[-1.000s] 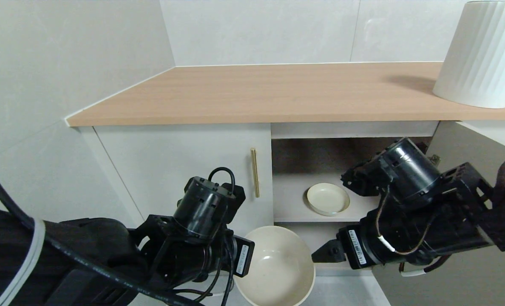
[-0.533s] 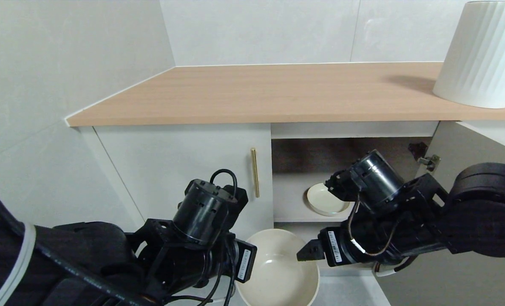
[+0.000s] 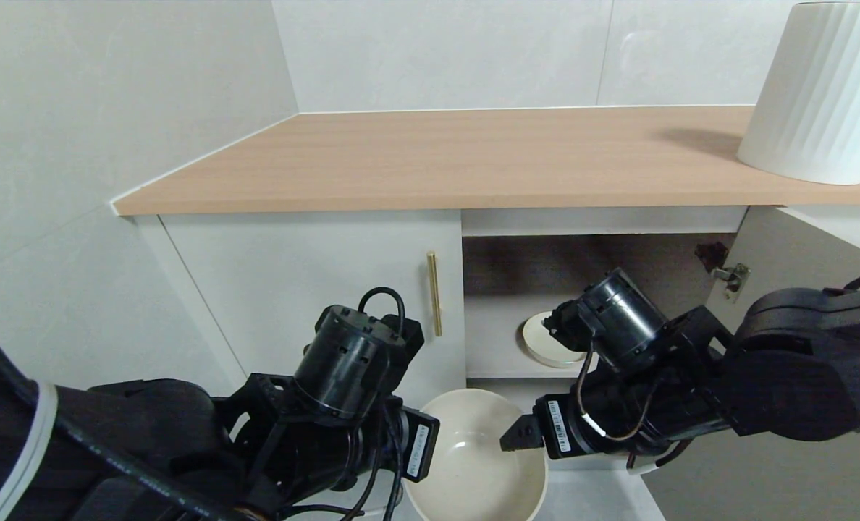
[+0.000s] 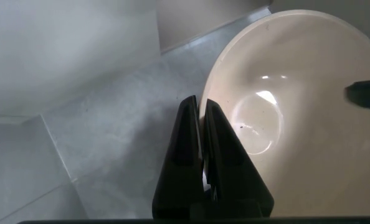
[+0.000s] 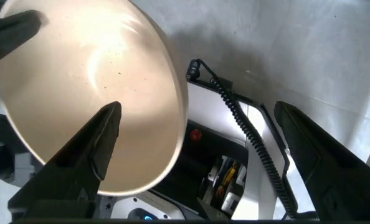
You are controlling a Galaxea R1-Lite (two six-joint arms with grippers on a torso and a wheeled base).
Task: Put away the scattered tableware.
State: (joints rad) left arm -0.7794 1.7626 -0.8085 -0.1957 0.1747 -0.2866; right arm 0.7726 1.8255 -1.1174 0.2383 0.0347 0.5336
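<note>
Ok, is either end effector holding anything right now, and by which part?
The left end effector is shut on the cream bowl, pinching its rim. The right end effector is open by the opposite rim, gripping nothing.

No text or number can be read.

Looks like a home kitchen: a wood-grain countertop point(image 3: 473, 155) runs across mid-frame beneath pale tiled walls point(image 3: 437, 51). Below it is a white cabinet door point(image 3: 314, 282) with a slim brass handle point(image 3: 433, 293). Centre-right, an open shelf point(image 3: 491, 340) carries a small plate point(image 3: 542, 351), and there's a cream bowl point(image 3: 473, 463) at bottom centre.
</note>
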